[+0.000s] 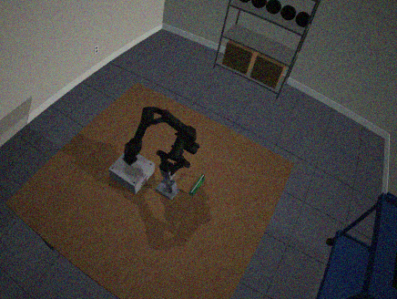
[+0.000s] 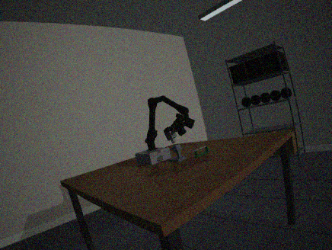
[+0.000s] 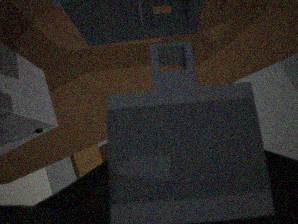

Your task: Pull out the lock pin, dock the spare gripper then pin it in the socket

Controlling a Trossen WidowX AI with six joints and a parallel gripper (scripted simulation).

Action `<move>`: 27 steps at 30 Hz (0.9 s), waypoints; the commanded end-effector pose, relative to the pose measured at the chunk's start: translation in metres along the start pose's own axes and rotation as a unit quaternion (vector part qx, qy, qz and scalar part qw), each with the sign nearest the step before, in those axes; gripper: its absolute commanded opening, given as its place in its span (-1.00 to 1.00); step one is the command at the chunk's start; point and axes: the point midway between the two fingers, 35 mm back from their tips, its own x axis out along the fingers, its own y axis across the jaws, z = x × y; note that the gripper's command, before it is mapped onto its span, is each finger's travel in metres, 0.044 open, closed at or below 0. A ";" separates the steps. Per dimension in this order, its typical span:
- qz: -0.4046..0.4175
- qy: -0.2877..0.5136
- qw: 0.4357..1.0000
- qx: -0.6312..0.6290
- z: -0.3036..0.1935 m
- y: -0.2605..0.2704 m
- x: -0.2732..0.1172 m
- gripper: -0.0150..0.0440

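Right up at the wrist, the gripper (image 1: 167,170) (image 2: 170,135) (image 3: 179,155) is clamped on the grey spare gripper (image 1: 168,175) (image 2: 173,138) (image 3: 186,150), its holed spigot (image 3: 172,80) left free, presumably to enter the socket. Below stands the mount (image 1: 167,190) (image 2: 178,155); beyond, a green piece (image 1: 198,184) (image 2: 202,153) lies well apart. The lock pin? Can't pick it out, so alignment and docking look next.
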 end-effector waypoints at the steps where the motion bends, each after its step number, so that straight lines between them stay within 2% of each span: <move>1: -0.004 0.003 1.000 -0.005 0.004 -0.001 0.003 -0.49; 27: -0.005 0.002 1.000 -0.004 0.031 -0.001 0.020 -0.49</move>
